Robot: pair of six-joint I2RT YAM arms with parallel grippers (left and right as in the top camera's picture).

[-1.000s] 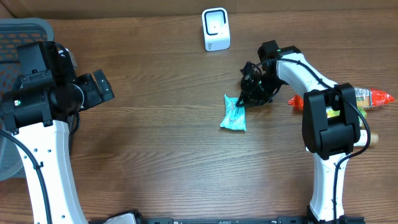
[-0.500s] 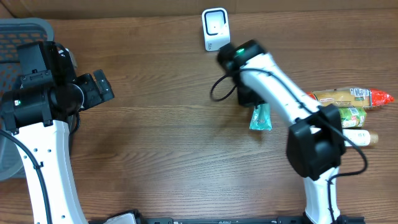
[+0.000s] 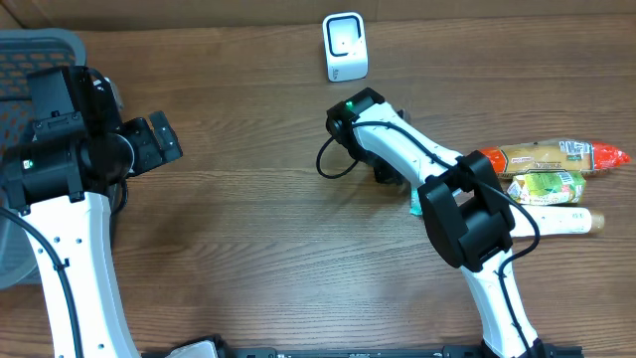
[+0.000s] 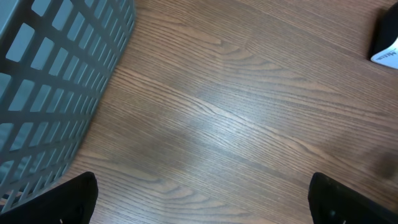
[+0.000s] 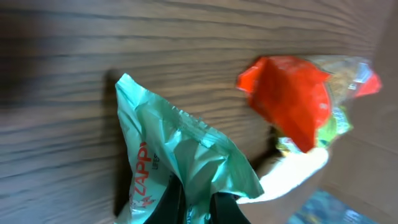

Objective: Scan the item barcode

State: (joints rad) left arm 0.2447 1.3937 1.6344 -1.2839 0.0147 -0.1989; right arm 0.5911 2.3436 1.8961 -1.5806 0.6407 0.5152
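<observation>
- Overhead view: my right arm [image 3: 417,159] reaches from the near edge of the bench [image 3: 258,229] toward the middle, bent over itself so that it covers most of what it carries.
- Right hand [image 5: 196,208]: in the right wrist view the two dark fingers are pinched nearly together on the lower end of the teal packet [image 5: 180,155]. The grip is firm and crumples the foil.
- From overhead only a sliver of that packet shows, just beside the arm's elbow joint. I cannot tell whether it hangs clear of the wood or brushes it.
- The scanner [image 3: 345,47], a small white box, stands upright at the far edge of the bench, well apart from the packet.
- Other goods lie to the right of the packet: a long pack with a red end [image 3: 556,156], a green pack [image 3: 545,186] touching it, and a white tube [image 3: 552,221] nearest me.
- Left hand [image 3: 161,139]: spread wide with nothing between the fingers, hovering over bare wood beside the grey basket [image 4: 56,81] at the left.
</observation>
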